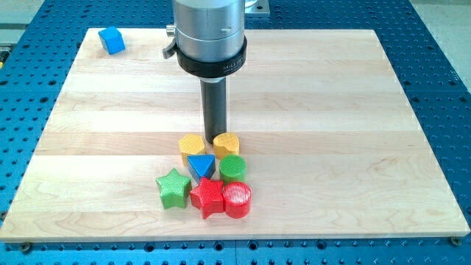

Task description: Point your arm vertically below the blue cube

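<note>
Pale wooden bench on a blue pegboard carries the blue cube at its far left corner, well apart from my tip. That bare, empty tip touches two yellow blocks well back from the front edge. The cube looks light, stiff and slippery; no contact needed, only the spot just nearer than it.

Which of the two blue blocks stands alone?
The blue cube, at the view's top left; the blue triangle sits inside the cluster below my tip.

Setting: you are viewing a robotics lab bench.
Evidence: a blue perforated mounting table carries a wooden board under a metal arm housing.
</note>
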